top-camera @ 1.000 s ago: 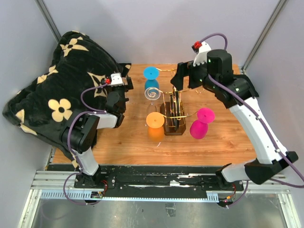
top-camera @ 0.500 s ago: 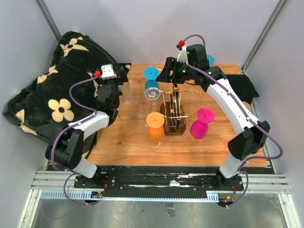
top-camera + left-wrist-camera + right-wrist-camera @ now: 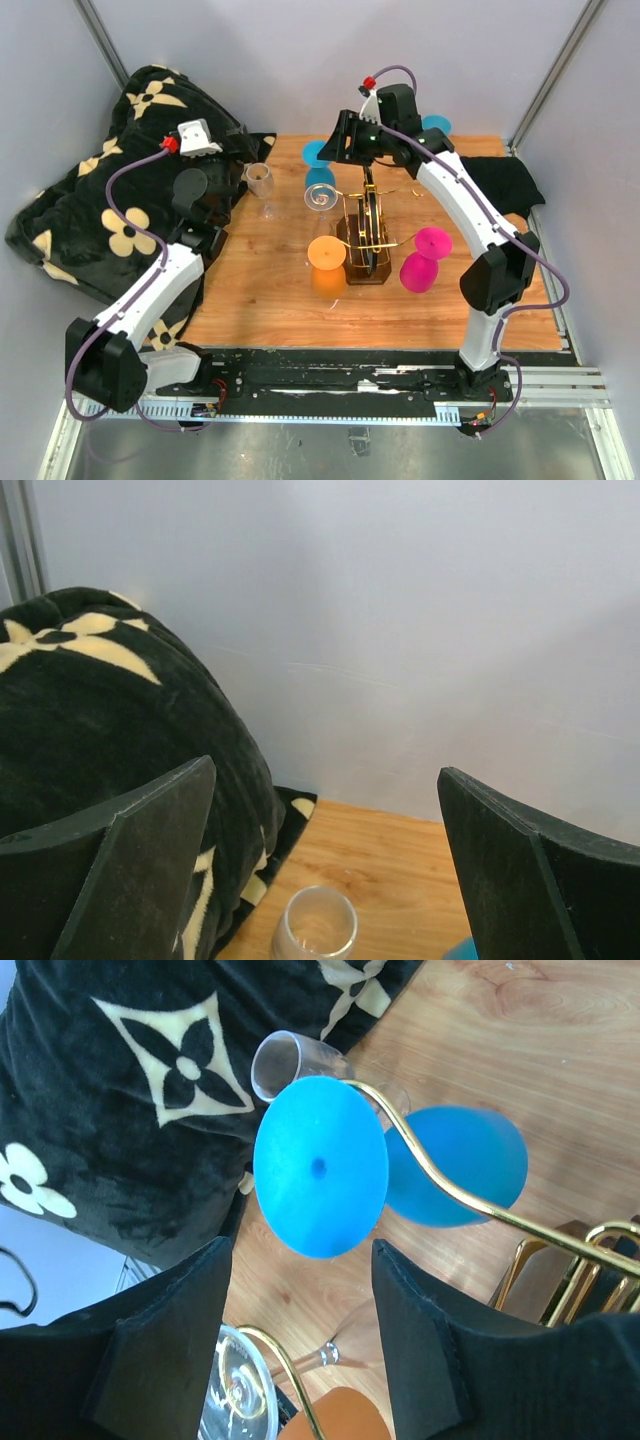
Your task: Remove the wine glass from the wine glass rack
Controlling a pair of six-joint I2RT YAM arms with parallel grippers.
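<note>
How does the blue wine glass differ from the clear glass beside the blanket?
The blue wine glass hangs foot-up from a gold arm of the wine glass rack; the clear glass stands upright on the table, off the rack. The blue one is opaque, the clear one see-through. Both look stemmed.

On a wooden table (image 3: 270, 300), a gold wine glass rack (image 3: 366, 232) was hung with a blue wine glass (image 3: 319, 155), a clear glass (image 3: 320, 198), an orange glass (image 3: 326, 254) and a magenta glass (image 3: 430, 243). The right gripper (image 3: 336, 146) was held beside the blue one.
</note>
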